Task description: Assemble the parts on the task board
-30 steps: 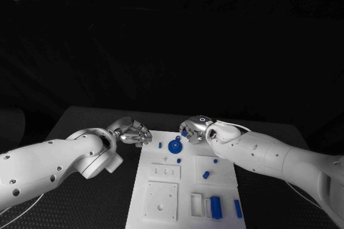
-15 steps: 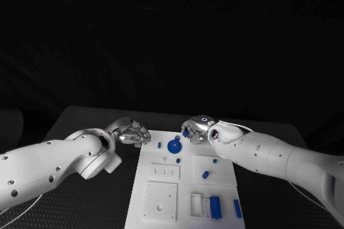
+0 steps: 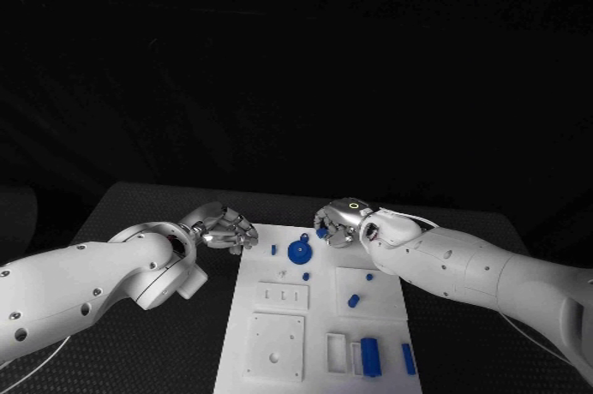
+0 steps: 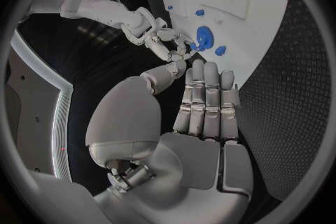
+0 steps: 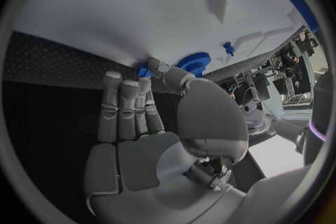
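The black bench (image 3: 148,360) carries the white task board (image 3: 324,325) at lower centre of the frame. Left hand (image 3: 223,226), left of the board's top edge, has fingers curled on nothing. Right hand (image 3: 341,223) pinches a small blue part (image 3: 321,233) beside the blue gear (image 3: 301,253).

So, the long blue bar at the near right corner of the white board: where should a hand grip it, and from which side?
Probably by its two long sides near the middle, coming from above. The long blue bar lies flat on the task board, lengthwise toward the robot. Its right side is open; a thicker blue block lies close on the left, so fingers must go in narrowly.
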